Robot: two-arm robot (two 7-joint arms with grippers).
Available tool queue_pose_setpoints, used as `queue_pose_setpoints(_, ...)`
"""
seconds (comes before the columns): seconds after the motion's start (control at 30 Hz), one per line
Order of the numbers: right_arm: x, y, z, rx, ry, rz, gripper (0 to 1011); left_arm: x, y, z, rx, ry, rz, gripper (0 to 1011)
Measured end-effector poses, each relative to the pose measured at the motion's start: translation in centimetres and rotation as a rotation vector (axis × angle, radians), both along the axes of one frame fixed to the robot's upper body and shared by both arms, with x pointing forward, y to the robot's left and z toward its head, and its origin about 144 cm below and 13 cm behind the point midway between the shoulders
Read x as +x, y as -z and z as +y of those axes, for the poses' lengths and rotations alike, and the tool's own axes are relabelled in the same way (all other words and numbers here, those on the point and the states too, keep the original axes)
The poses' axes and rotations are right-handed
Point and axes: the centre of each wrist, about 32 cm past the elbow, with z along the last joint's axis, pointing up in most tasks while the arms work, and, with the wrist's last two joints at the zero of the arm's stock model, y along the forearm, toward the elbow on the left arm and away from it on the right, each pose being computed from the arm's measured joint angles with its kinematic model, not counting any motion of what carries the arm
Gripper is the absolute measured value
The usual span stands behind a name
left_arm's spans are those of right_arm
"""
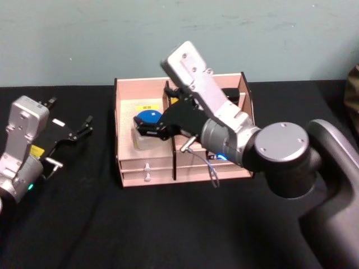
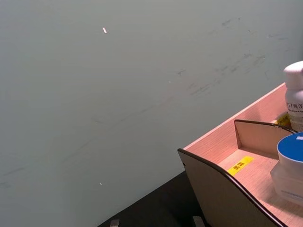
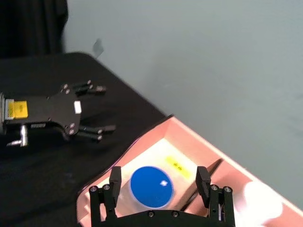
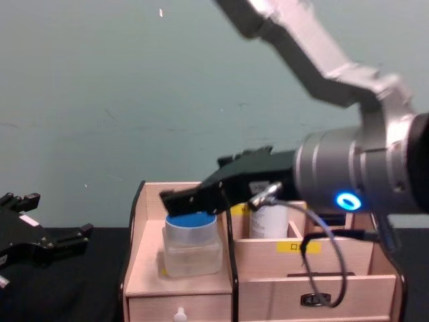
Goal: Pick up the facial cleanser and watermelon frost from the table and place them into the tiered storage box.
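Observation:
The tiered storage box (image 1: 125,106) of light wood stands at the table's middle. A clear jar with a blue lid (image 1: 147,120), which I take for the facial cleanser, stands upright in the box's left compartment (image 4: 192,245). My right gripper (image 1: 149,129) hovers open just over that lid, and its fingers (image 3: 115,178) are above the jar (image 3: 150,187), not around it. A white bottle (image 4: 270,221), apparently the watermelon frost, stands in the compartment behind the divider (image 2: 294,94). My left gripper (image 1: 73,115) rests open and empty left of the box.
Black cloth (image 1: 168,224) covers the table, and a pale green wall (image 1: 84,39) rises close behind the box. Small drawers with white knobs (image 1: 147,167) face me. A loose cable (image 4: 328,268) from the right wrist hangs in front of the box.

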Motion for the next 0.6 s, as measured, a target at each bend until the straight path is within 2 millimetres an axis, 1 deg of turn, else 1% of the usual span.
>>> queue_pose_setpoints(0.07, -0.5, -0.3, -0.3, 0.010, 0.011, -0.030, 1002, 0.0, 0.0, 0.0, 0.000, 0.000, 0.000, 1002)
queue_pose_setpoints(0.17, -1.6, -1.1, -1.5, 0.033, 0.059, -0.110, 1002, 0.0, 0.0, 0.0, 0.000, 0.000, 0.000, 1001)
queue_pose_setpoints(0.2, -1.6, -1.1, -1.5, 0.033, 0.059, -0.110, 1002, 0.0, 0.0, 0.0, 0.000, 0.000, 0.000, 1001)
queue_pose_setpoints(0.3, -2.5, -1.7, -3.0, 0.049, 0.126, -0.176, 1003, 0.0, 0.0, 0.0, 0.000, 0.000, 0.000, 1001)
queue_pose_setpoints(0.37, -2.8, -1.9, -3.8, 0.055, 0.158, -0.198, 1002, 0.0, 0.0, 0.0, 0.000, 0.000, 0.000, 1001)
queue_pose_setpoints(0.43, -3.1, -2.1, -4.9, 0.059, 0.204, -0.218, 1002, 0.0, 0.0, 0.0, 0.000, 0.000, 0.000, 1001)
queue_pose_setpoints(0.5, -3.2, -2.1, -5.7, 0.062, 0.235, -0.226, 1002, 0.0, 0.0, 0.0, 0.000, 0.000, 0.000, 1001)
queue_pose_setpoints(0.53, -3.3, -2.0, -6.5, 0.062, 0.268, -0.230, 1002, 0.0, 0.0, 0.0, 0.000, 0.000, 0.000, 1001)
queue_pose_setpoints(0.6, -3.4, -1.8, -7.5, 0.059, 0.309, -0.234, 1002, 0.0, 0.0, 0.0, 0.000, 0.000, 0.000, 1001)
